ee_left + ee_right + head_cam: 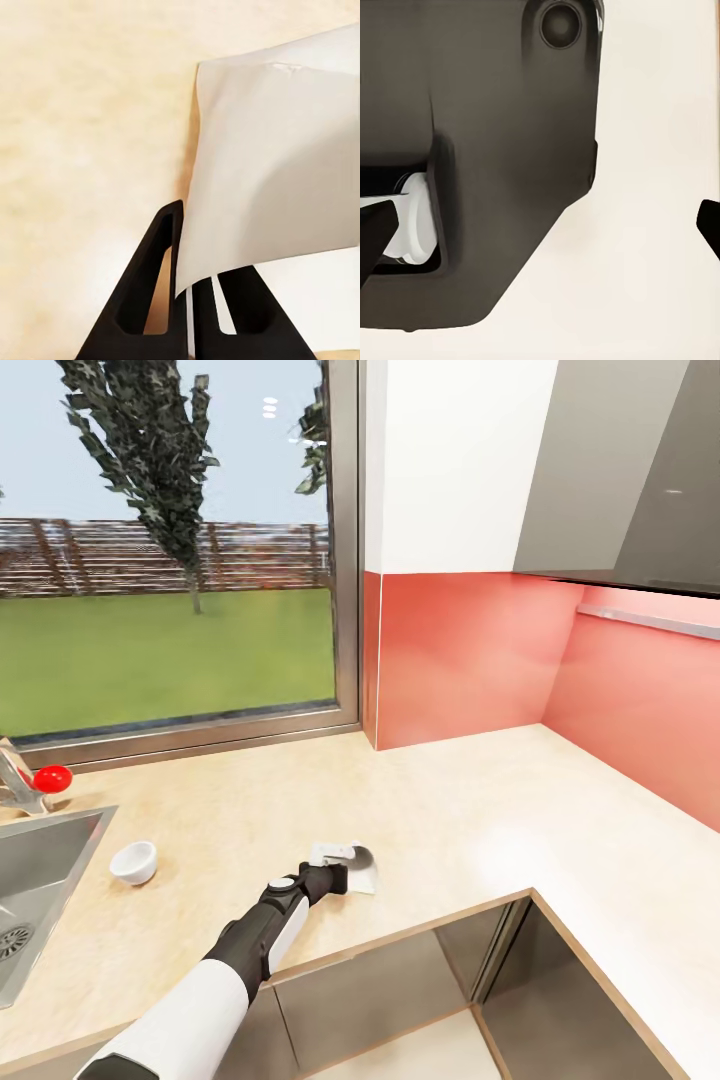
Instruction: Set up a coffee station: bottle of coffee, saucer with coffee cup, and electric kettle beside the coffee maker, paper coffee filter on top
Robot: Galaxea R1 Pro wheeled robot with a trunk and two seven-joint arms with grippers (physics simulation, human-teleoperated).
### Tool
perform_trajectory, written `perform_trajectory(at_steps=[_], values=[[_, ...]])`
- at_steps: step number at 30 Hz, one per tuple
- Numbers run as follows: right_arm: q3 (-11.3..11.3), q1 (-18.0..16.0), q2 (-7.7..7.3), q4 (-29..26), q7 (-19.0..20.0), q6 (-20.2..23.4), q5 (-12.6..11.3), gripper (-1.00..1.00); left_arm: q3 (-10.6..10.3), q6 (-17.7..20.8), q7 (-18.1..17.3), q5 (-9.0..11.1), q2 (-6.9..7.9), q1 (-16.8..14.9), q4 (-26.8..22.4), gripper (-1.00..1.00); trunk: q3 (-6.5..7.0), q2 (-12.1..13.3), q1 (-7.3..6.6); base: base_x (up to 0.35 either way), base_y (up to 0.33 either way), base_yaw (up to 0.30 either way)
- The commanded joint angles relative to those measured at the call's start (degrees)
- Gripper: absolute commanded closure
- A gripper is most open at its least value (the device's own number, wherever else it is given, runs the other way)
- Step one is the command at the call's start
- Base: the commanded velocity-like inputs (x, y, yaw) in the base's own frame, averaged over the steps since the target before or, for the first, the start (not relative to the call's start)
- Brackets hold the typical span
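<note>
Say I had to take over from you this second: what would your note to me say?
Left tool: shut on the paper coffee filter, held just above the countertop, near its front edge.
Right tool: open, its fingertips spread wide in the right wrist view, nothing between them; a dark robot body part sits close ahead.
A small white cup sits on the countertop beside the sink.
Done: filter picked up.
Left: the filter is not yet on the coffee maker; bottle, saucer, cup and kettle steps all remain, as far as these views show.
</note>
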Motion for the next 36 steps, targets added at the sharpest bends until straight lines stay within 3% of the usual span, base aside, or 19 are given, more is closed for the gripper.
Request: perform_trajectory(at_steps=[1,13,17,19,25,27,30,36], values=[[0.0,0.0,0.01,0.0,0.0,-0.1,0.0,-1.00,0.0,0.3,0.0,0.0,0.00,0.0,0.0,1.00,-0.12,-0.1,0.04,0.000,0.000,0.000],[0.0,0.0,0.00,0.0,0.0,-0.1,0.0,-1.00,0.0,0.3,0.0,0.0,0.00,0.0,0.0,1.00,-0.12,-0.1,0.04,0.000,0.000,0.000],[0.1,0.0,0.14,-0.2,0.0,-0.1,0.0,-1.00,-0.2,2.0,-0.3,0.0,0.00,-0.4,-5.8,1.00,-0.12,-0.1,0.04,0.000,0.000,0.000],[0.0,0.0,0.19,-0.3,0.1,-0.1,0.0,-1.00,-0.2,6.9,-0.3,0.0,0.00,-0.6,-10.7,1.00,-0.12,-0.1,0.04,0.000,0.000,0.000],[0.0,0.0,0.24,-0.5,0.1,-0.1,0.0,-1.00,-0.2,13.6,-0.3,0.3,0.00,-1.0,-16.9,1.00,-0.12,-0.1,0.04,0.000,0.000,0.000],[0.0,0.0,0.24,-0.5,0.1,-0.2,0.0,-1.00,-0.2,16.3,-0.3,0.9,0.00,-1.0,-18.1,1.00,-0.12,-0.1,0.04,0.000,0.000,0.000],[0.0,0.0,0.39,-0.6,0.1,-0.2,-0.1,-1.00,0.1,25.2,-0.6,3.8,0.00,-1.2,-22.9,1.00,-0.12,-0.1,0.04,0.000,0.000,0.000],[-0.1,0.0,0.60,-0.7,0.4,-0.3,-0.3,-1.00,0.2,34.1,-0.7,4.3,0.43,-0.8,-29.8,1.00,-0.12,-0.1,0.04,0.000,0.000,0.000]])
